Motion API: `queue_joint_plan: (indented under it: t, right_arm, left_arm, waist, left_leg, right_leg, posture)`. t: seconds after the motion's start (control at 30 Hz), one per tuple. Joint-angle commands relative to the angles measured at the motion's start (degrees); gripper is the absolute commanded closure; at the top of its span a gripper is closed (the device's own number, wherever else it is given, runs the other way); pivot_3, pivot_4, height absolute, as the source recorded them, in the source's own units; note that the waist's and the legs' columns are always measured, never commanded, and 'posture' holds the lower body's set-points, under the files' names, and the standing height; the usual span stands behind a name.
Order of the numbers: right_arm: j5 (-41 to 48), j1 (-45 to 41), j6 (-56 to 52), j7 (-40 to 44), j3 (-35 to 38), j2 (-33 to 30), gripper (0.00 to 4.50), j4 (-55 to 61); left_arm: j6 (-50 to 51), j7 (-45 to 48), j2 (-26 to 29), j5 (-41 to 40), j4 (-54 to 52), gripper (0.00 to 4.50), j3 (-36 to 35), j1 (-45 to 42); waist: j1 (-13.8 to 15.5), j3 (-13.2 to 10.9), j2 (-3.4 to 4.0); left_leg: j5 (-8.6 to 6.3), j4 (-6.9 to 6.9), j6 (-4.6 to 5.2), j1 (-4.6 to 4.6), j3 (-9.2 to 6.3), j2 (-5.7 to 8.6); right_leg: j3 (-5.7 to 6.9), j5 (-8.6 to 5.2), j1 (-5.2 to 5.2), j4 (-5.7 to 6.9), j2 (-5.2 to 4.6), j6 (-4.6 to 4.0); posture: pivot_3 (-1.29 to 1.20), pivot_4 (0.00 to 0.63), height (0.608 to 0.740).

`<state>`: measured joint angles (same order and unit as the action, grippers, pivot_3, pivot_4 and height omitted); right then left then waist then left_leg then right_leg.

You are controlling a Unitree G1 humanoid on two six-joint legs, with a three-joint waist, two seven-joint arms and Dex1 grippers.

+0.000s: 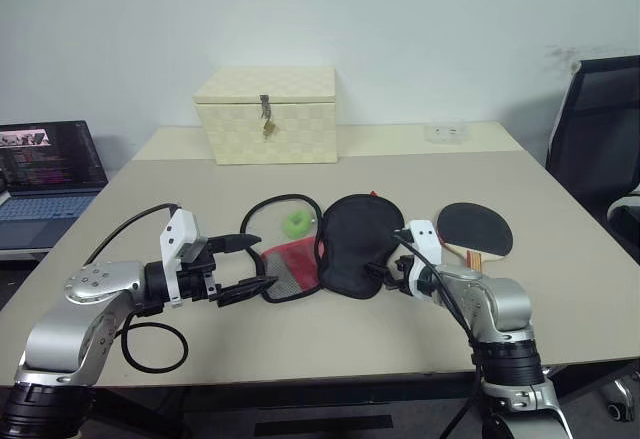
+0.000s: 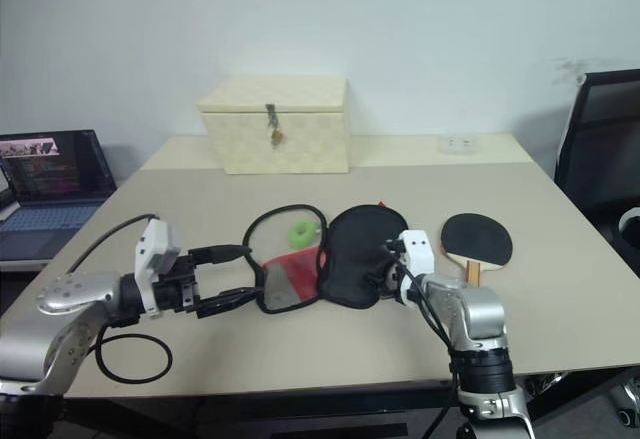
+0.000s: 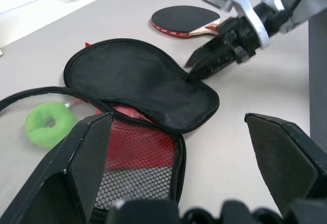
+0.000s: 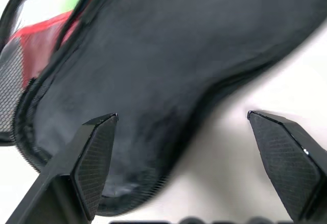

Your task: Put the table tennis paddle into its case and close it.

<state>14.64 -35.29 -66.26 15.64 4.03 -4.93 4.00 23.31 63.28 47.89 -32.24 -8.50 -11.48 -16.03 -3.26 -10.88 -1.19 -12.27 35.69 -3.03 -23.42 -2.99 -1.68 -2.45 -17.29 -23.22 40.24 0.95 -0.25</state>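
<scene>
Case [image 1: 355, 244]: soft black pouch, unzipped and spread flat on the table [image 1: 560, 299]; black flap lies directly ahead of the right gripper, red-and-mesh panel [image 1: 288, 267] lies directly ahead of the left gripper.
Case lettering: none legible on the panel or flap.
Zip tag [image 1: 296, 224]: green ring, lying in the open half of the case, beyond the left gripper's fingertips.
Paddle [image 1: 476, 228]: black rubber face up, wooden handle toward the robot, flat on the table just outside the right gripper, apart from the case.
Left gripper [image 1: 244, 267]: fingers spread wide, holding nothing; tips close to the near edge of the mesh panel, contact cannot be told.
Right gripper [image 1: 385, 277]: fingers spread wide, holding nothing; set low at the narrow near end of the black flap, contact cannot be told.
Box [image 1: 268, 115]: cream checkered, metal latch on front, lid down, far beyond both grippers.
Laptop [image 1: 45, 174]: open, outside the left gripper on a lower surface; screen text too small to read.
Cable [image 1: 150, 344]: black loop on the table behind the left gripper.
Chair [image 1: 598, 149]: black, beyond the table edge outside the right gripper.
</scene>
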Motion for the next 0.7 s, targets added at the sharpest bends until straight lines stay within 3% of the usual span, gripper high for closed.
queue_joint_plan:
  t: [0.03, 0.37, 0.47, 0.7]
  right_arm:
    - [0.69, -1.15, 2.04, -0.75, -1.41, 1.62, 0.03, 0.43]
    - [1.13, -2.54, 4.1, -1.49, -3.99, 5.84, 0.03, -1.64]
    - [1.44, -2.51, 3.76, -1.7, -3.18, 5.7, 0.63, -1.78]
    - [2.87, -2.94, 1.9, -1.38, -0.5, 4.01, 3.06, -2.04]
  left_arm:
    - [-0.7, 0.04, 0.46, -0.18, -1.63, 0.0, -1.27, 0.7]
    - [1.28, -0.5, 0.47, -2.21, -4.42, 0.0, -1.99, 2.9]
    - [1.5, -0.68, 0.41, -2.37, -4.98, 0.0, -2.05, 3.33]
    - [1.55, -0.84, 0.18, -2.5, -5.3, 0.0, -1.2, 3.04]
  waist:
    - [-0.01, 0.01, -0.01]
    - [-0.03, 0.01, -0.03]
    - [-0.01, 0.02, -0.03]
    - [-0.01, 0.02, -0.03]
  left_leg:
    - [0.0, 0.0, 0.0, 0.0, 0.0, 0.0]
    - [0.0, 0.0, 0.0, -0.01, -0.01, -0.02]
    - [0.0, 0.0, 0.0, -0.01, -0.02, -0.02]
    - [0.0, 0.0, 0.0, -0.01, -0.02, -0.01]
  right_leg:
    - [-0.01, 0.0, 0.0, 0.0, 0.0, 0.0]
    - [0.0, 0.01, 0.0, 0.0, 0.0, -0.01]
    - [0.01, 0.01, 0.0, 0.0, -0.01, -0.01]
    - [0.01, 0.0, 0.0, 0.0, -0.01, 0.0]
  posture:
    - [0.0, 0.15, 0.74]
    - [0.0, 0.15, 0.74]
    - [0.0, 0.15, 0.74]
    - [0.0, 0.15, 0.74]
